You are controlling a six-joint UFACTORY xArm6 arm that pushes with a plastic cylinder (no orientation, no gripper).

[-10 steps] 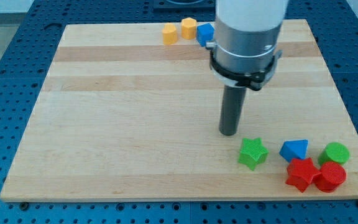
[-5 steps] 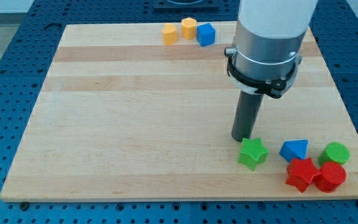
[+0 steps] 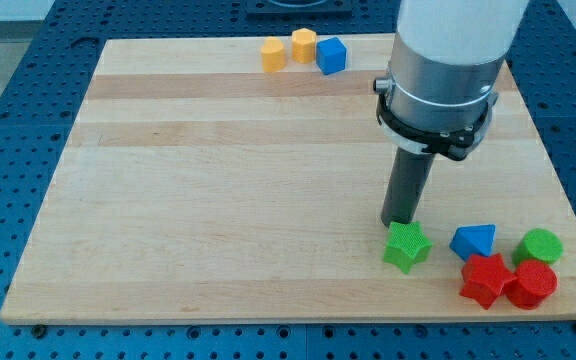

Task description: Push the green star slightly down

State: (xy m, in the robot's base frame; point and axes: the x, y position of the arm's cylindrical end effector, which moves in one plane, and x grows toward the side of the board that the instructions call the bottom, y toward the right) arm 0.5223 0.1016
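tip arrives at the top of the green star

the rod has swung across from the view's left over the last second and now my tip (image 3: 401,221) sits right at the upper edge of the green star (image 3: 406,246), touching it or just about to (the gap is too fine to call from here). the star itself has not shifted; it lies where it did, near the bottom edge of the wooden board (image 3: 218,200), just left of the blue triangular block (image 3: 474,241). there is no hand to open or close here, only the bare rod, and it holds nothing.

that puts the approach done and the push itself not yet begun, by my reckoning. a short stroke toward the view's bottom should do it, though the board's edge is near.

off to the right sit the green cylinder (image 3: 539,245), red star (image 3: 484,279) and red cylinder (image 3: 533,283), all apart from the star's path.
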